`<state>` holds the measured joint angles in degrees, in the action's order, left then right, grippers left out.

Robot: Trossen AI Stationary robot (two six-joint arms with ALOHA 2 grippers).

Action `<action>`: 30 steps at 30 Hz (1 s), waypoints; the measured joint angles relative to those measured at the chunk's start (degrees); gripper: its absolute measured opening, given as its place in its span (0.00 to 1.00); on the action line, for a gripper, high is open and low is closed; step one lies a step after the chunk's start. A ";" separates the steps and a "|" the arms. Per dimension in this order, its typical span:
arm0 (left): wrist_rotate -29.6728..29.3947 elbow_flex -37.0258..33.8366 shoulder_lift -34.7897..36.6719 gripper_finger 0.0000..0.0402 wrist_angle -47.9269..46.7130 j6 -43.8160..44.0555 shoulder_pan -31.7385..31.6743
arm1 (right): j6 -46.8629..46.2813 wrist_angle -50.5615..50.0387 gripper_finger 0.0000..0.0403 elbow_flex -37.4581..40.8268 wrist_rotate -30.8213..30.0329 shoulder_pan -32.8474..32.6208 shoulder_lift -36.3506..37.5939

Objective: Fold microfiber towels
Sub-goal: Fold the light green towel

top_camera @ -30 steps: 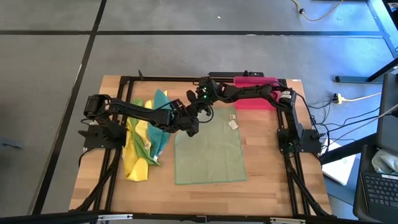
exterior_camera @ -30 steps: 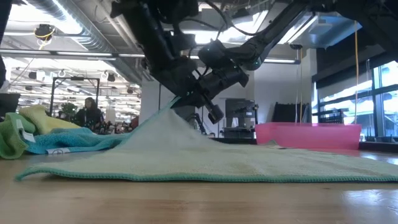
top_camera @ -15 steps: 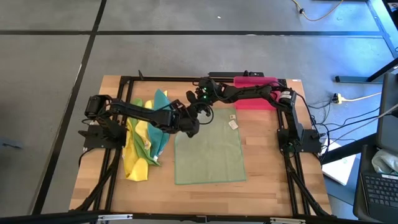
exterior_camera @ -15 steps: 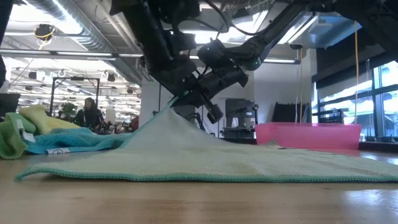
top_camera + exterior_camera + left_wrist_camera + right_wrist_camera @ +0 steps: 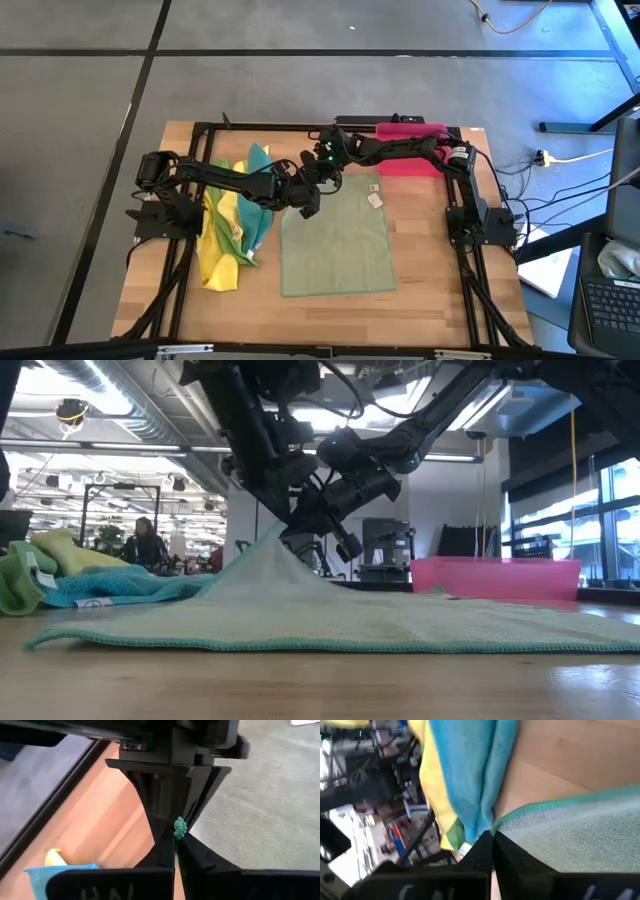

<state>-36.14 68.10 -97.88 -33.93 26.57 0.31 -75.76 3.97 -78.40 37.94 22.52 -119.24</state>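
Both your left end effector (image 5: pixel 306 203) and right end effector (image 5: pixel 322 181) are pinched closed on the far left corner of the pale olive towel (image 5: pixel 338 240) at frame centre, so pulling apart could stretch it or slip it from one grip.

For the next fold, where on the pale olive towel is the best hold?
Probably the two far corners, approached from above. The pale olive towel lies spread flat, so only its edges offer thin pinchable cloth. The left gripper is shut on one far corner, which rises off the table; the right gripper pinches the far hem nearby.
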 joint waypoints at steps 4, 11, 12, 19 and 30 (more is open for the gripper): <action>0.98 -0.04 0.21 0.00 -0.54 0.09 0.51 | 4.36 0.05 0.03 -0.24 1.47 1.49 0.30; 2.08 -0.07 0.15 0.00 -5.38 1.69 1.66 | 15.32 3.59 0.04 -0.39 11.05 3.82 0.57; 2.43 -0.07 0.15 0.00 -5.75 1.84 1.81 | 16.74 3.64 0.04 -0.39 12.45 4.09 0.57; 1.98 -0.11 0.15 0.00 -6.77 3.20 2.81 | 17.79 2.27 0.04 -0.34 14.72 4.75 0.46; 1.72 -0.11 0.23 0.00 -10.00 4.92 3.67 | 18.51 1.81 0.04 -0.26 16.77 4.64 0.30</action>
<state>-34.42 67.99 -97.65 -43.93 31.48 3.97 -57.26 5.78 -78.65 54.71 27.16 -118.93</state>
